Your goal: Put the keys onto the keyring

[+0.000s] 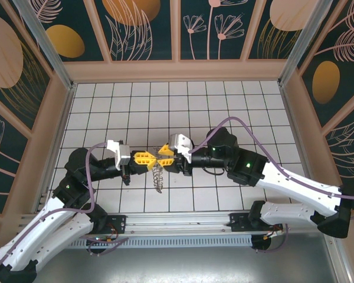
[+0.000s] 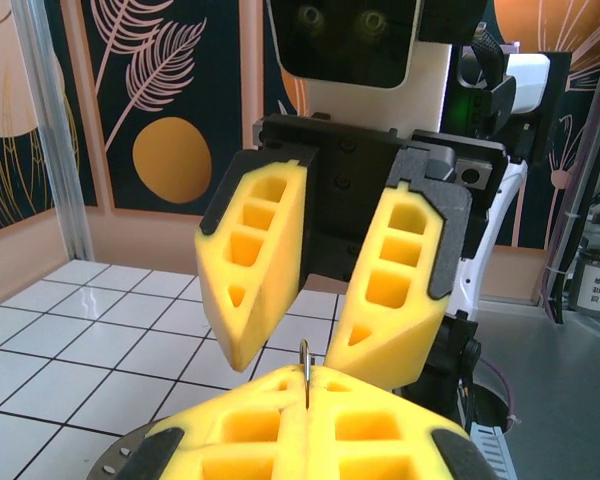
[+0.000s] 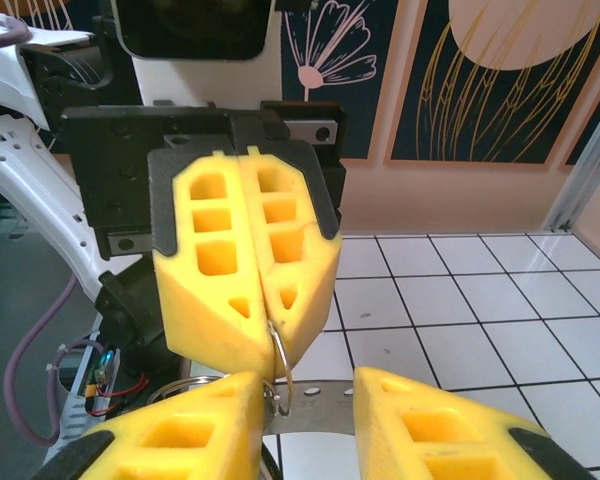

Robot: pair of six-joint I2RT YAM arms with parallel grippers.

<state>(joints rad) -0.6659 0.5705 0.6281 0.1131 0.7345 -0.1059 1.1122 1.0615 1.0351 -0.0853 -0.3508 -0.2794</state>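
"Starting from the biggest thing, what do you have on your screens?"

"I have the white tiled table, and over its middle my two arms meet tip to tip. The left arm comes from one side and the right arm from the other."

"And the hands?"

"The left gripper has its yellow fingers pressed together. They pinch the keyring by one thin wire loop. The right gripper has its fingers spread, and nothing is caught between them."

"Where does the ring lie, then?"

"It hangs under the left fingertips, with its long axis going down from the pinch toward the tiles. I cannot tell if its low end touches them. In the right wrist camera its thin wire loop shows between my spread fingers."

"What does the next move depend on?"

"On this loop, as I judge it. It sticks out of the left tips toward the right gripper, and my left wrist camera sees it edge-on. It sits in the gap of the right fingers, closer to one finger than to the other. The right arm is the free one, and it is already next to the loop. The key is too small for me to tell apart from the wire loops."
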